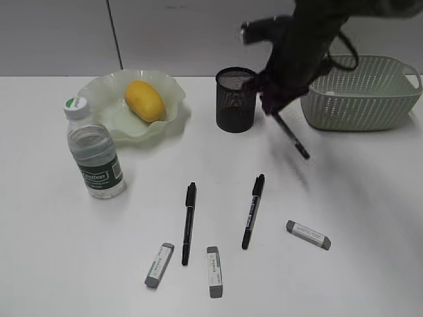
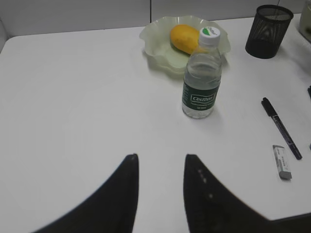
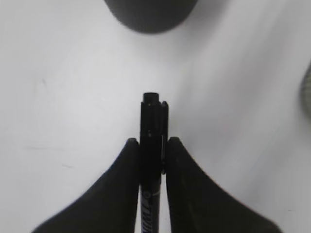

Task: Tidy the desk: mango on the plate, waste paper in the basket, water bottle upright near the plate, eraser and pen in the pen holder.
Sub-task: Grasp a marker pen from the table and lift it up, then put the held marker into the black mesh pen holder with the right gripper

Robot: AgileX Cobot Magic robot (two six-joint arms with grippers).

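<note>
A black pen (image 3: 151, 145) is clamped between the fingers of the right gripper (image 1: 277, 105), held tilted above the desk (image 1: 59, 251) just beside the pen holder (image 1: 235, 99), which stands toward the far edge. The basket (image 1: 362, 92) sits at the far right corner. The mango (image 1: 145, 100) is seen on the plate (image 1: 106, 92); the water bottle (image 1: 94, 150) stands upright just beside it. Two pens (image 1: 189, 221) and three erasers (image 1: 214, 271) are scattered toward the near edge. The left gripper (image 2: 160, 167) is held narrowly parted, holding nothing, over bare surface.

The exterior view slants down across the white table (image 1: 79, 264); the left wrist view shares its clear plastic bottle (image 2: 201, 82); the right wrist view looks closely down.
</note>
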